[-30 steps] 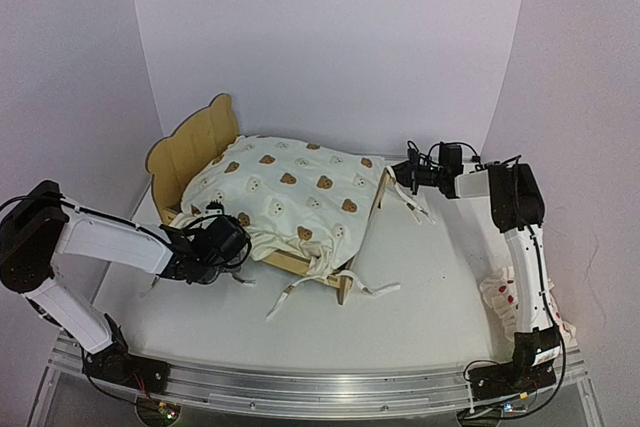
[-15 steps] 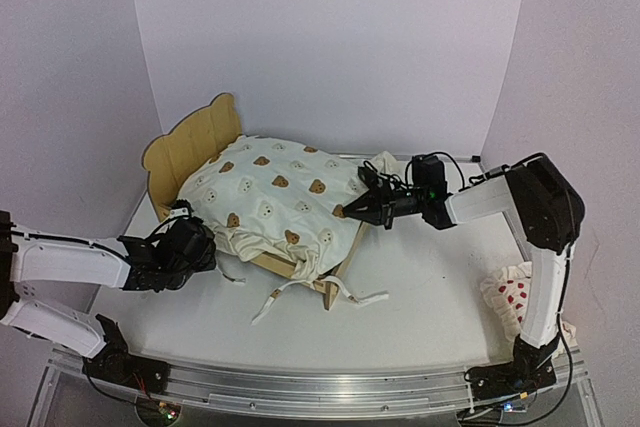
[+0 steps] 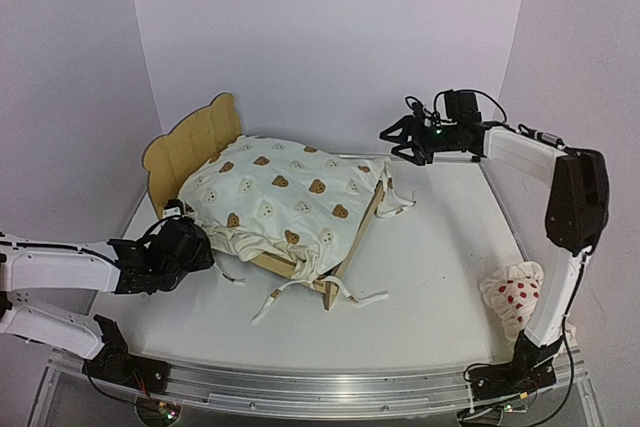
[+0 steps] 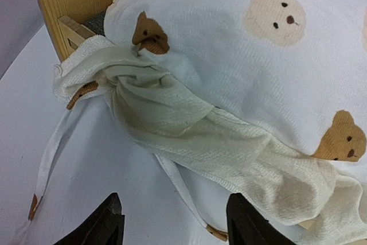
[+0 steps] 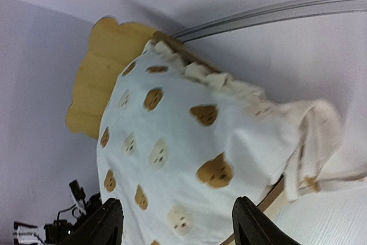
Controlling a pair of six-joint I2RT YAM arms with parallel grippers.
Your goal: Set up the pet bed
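The pet bed's plywood bear-ear headboard (image 3: 190,147) stands at the back left, its frame mostly covered by the cream bear-print cushion (image 3: 290,197), which lies heaped on it. My left gripper (image 3: 203,247) sits low at the cushion's near-left corner. In the left wrist view it (image 4: 178,225) is open, with only a loose tie strap (image 4: 183,193) on the table between the fingers. My right gripper (image 3: 392,137) hovers above and behind the bed's foot end. In the right wrist view it (image 5: 179,222) is open and empty, looking down on the cushion (image 5: 189,142) and the headboard (image 5: 100,73).
A small white red-dotted pillow (image 3: 512,295) lies by the right arm at the table's right edge. Cushion ties (image 3: 355,297) trail onto the table in front of the bed. White walls close in the back and both sides.
My right gripper has let go of the cushion's far corner, opened, and risen back to the right. The left gripper has opened wider beside the cushion's near-left corner.
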